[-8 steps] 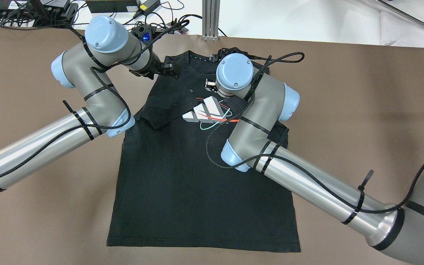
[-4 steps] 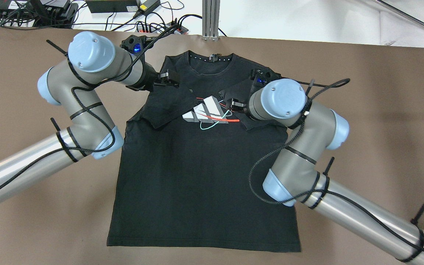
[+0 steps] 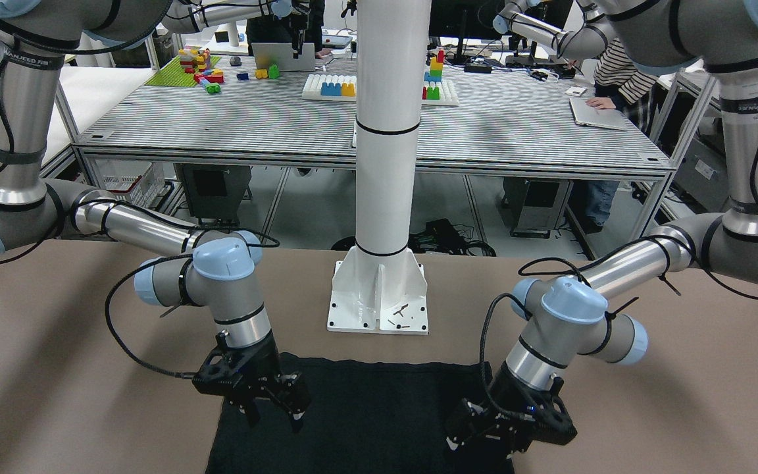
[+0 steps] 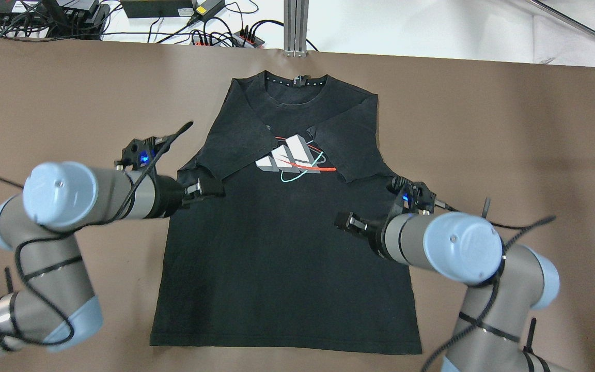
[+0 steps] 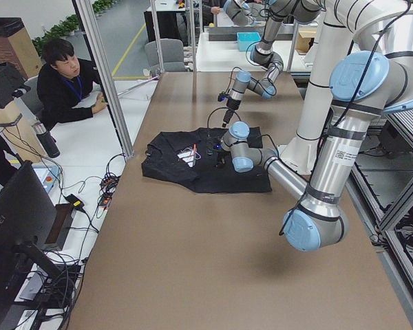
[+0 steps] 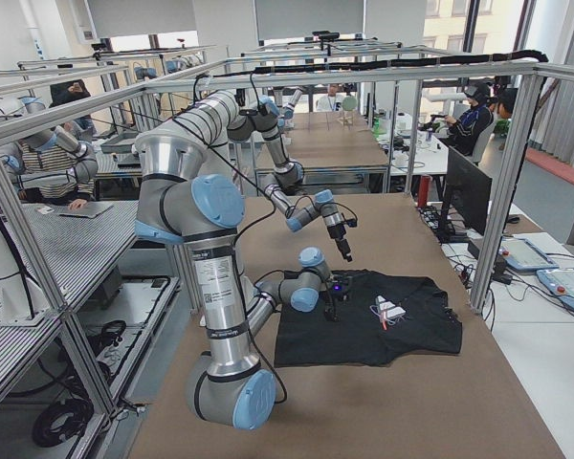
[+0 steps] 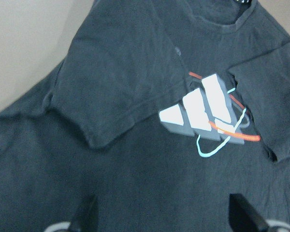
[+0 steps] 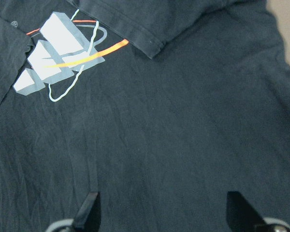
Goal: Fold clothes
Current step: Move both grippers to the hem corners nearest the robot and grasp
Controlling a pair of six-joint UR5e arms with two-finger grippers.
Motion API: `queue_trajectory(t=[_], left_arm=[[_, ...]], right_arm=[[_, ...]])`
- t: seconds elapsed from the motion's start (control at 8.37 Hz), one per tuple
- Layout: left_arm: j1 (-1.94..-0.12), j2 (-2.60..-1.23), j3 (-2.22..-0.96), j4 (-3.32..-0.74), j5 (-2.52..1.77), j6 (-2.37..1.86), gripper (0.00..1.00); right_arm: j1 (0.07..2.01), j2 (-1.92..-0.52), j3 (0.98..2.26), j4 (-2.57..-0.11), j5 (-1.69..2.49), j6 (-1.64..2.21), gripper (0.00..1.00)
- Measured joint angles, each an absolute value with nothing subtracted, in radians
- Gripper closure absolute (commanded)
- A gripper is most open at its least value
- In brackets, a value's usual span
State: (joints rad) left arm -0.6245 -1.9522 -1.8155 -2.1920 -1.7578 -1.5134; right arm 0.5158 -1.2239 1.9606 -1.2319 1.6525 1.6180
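The clothes are one black T-shirt (image 4: 282,248), flat on the brown table (image 4: 509,129), collar at the far side. Both sleeves are folded inward over the chest beside a white, red and teal logo (image 4: 290,157). My left gripper (image 4: 209,188) is open and empty, well above the shirt's left edge below the folded sleeve. My right gripper (image 4: 346,223) is open and empty above the shirt's right half. The left wrist view shows the logo (image 7: 203,108) and spread fingertips (image 7: 84,215). The right wrist view shows plain fabric (image 8: 174,135) between spread fingertips (image 8: 89,208).
Cables and power strips (image 4: 215,36) lie along the far table edge beside an aluminium post (image 4: 296,26). The white robot pedestal (image 3: 379,296) stands at the near edge behind the hem. A person (image 5: 69,75) sits beyond the far side.
Both arms have pulled back from the collar and sleeve area toward the robot, out to the shirt's sides at mid-height. The right sleeve now lies folded, free of the right gripper.
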Motion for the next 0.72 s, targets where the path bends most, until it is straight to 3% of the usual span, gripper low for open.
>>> queue_trajectory(t=[0.36,0.72], left_arm=[[-0.379,-1.736,-2.023,-2.229,-1.568,-1.700,0.05],[-0.201,-1.557,-2.053,-2.352,-1.430,-1.764,0.05]], right_arm=[[0.271,-1.379,2.121,-1.220,1.418,1.834,0.08],[0.090,-1.571,2.157,-1.022,1.235,1.934,0.08]])
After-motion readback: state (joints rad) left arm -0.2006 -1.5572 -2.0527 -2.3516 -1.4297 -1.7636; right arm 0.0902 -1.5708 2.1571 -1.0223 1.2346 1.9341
